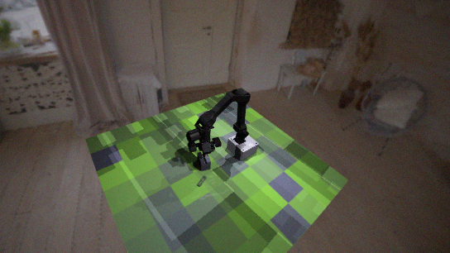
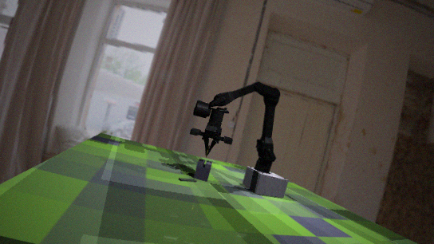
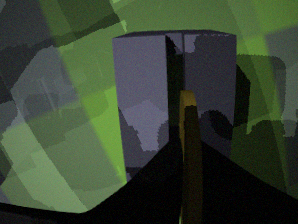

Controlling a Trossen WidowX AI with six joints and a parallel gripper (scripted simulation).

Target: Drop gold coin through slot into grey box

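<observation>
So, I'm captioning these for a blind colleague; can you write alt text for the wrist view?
A gold coin, seen nearly edge-on, is held in the dark fingers of the gripper, its far end overlapping the dark slot of a grey box. Patchy green surface surrounds the box.

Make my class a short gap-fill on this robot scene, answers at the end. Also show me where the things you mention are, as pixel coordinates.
1. The pincer (image 1: pixel 205 155) (image 2: pixel 207 155) (image 3: pixel 184 148) is shut on the gold ____.
2. The small grey box (image 1: pixel 203 162) (image 2: pixel 203 170) (image 3: pixel 142 75) has a narrow ____ in its top.
3. The arm (image 1: pixel 242 112) (image 2: pixel 269 120) is coloured ____.
4. The curtain (image 1: pixel 78 62) (image 2: pixel 171 52) hangs beside a ____.

Missing words: coin; slot; black; window.
</observation>
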